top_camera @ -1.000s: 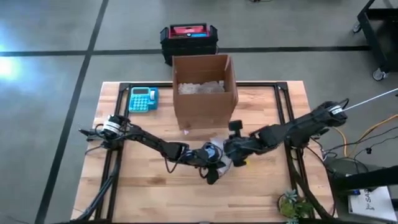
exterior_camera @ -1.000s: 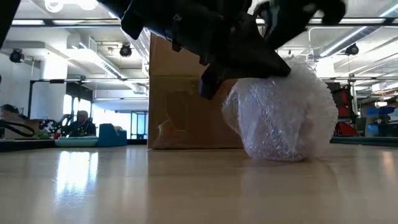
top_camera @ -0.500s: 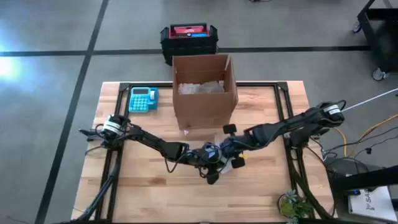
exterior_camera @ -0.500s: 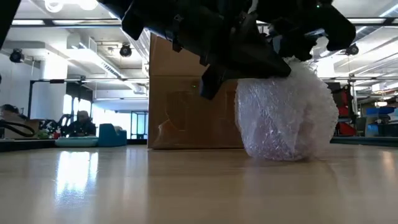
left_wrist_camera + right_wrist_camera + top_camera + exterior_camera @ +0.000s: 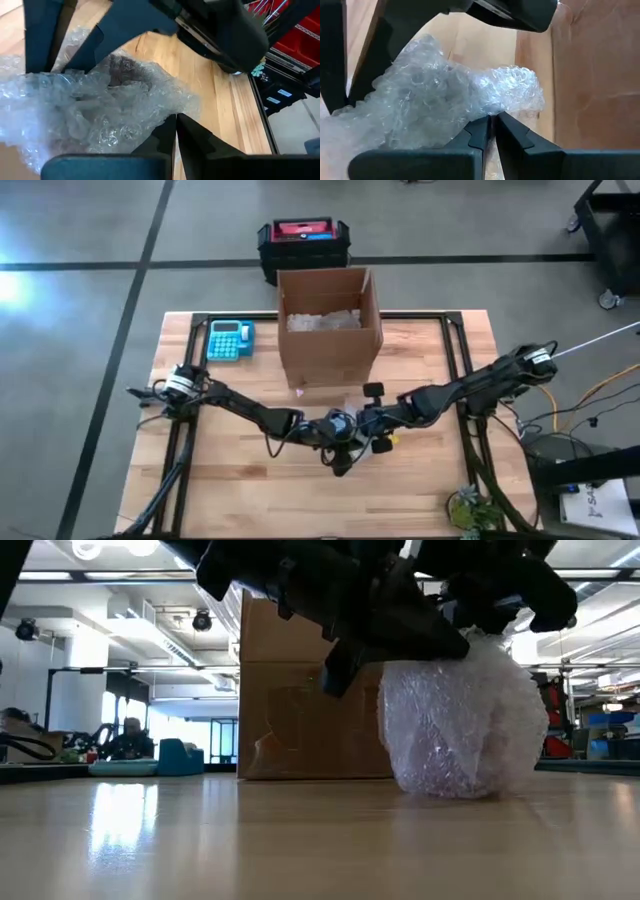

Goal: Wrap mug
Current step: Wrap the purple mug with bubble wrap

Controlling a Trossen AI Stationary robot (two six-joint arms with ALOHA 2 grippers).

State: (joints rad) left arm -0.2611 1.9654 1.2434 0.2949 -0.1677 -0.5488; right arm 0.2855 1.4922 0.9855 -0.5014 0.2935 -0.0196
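The mug is hidden inside a bundle of clear bubble wrap point(image 5: 460, 730) that rests by its rounded underside on the wooden table point(image 5: 250, 480), just in front of the cardboard box point(image 5: 328, 330). A darker shape point(image 5: 125, 70) shows through the wrap in the left wrist view. My left gripper point(image 5: 175, 127) reaches in from the table's left and is shut on the wrap. From the table's right comes my right gripper point(image 5: 492, 125), also shut on the wrap. Both stand over the bundle's top point(image 5: 470, 640). My left gripper pinches a crumpled fold of the bubble wrap point(image 5: 155, 117) between its two shut fingers, at the bundle's upper part. It comes slanting down from the table's left. The bundle stays on the table. My right gripper pinches a bunched edge of the bubble wrap point(image 5: 485, 107) between its two shut fingers, near the bundle's top on the box side. It comes in from the table's right, slanting down. The bundle sits on the table below it.
The open cardboard box holds crumpled wrap point(image 5: 322, 320) and stands right behind the bundle. A teal calculator point(image 5: 230, 340) lies at the far left of the table. A black and red case point(image 5: 303, 240) stands on the floor beyond. A small plant point(image 5: 470, 505) sits near the front right edge.
My right gripper has gone toward the table's left and down onto the bundle's top. The wrap's left side has drawn in, and the bundle now stands narrower and taller. The bundle's base has stayed on the table.
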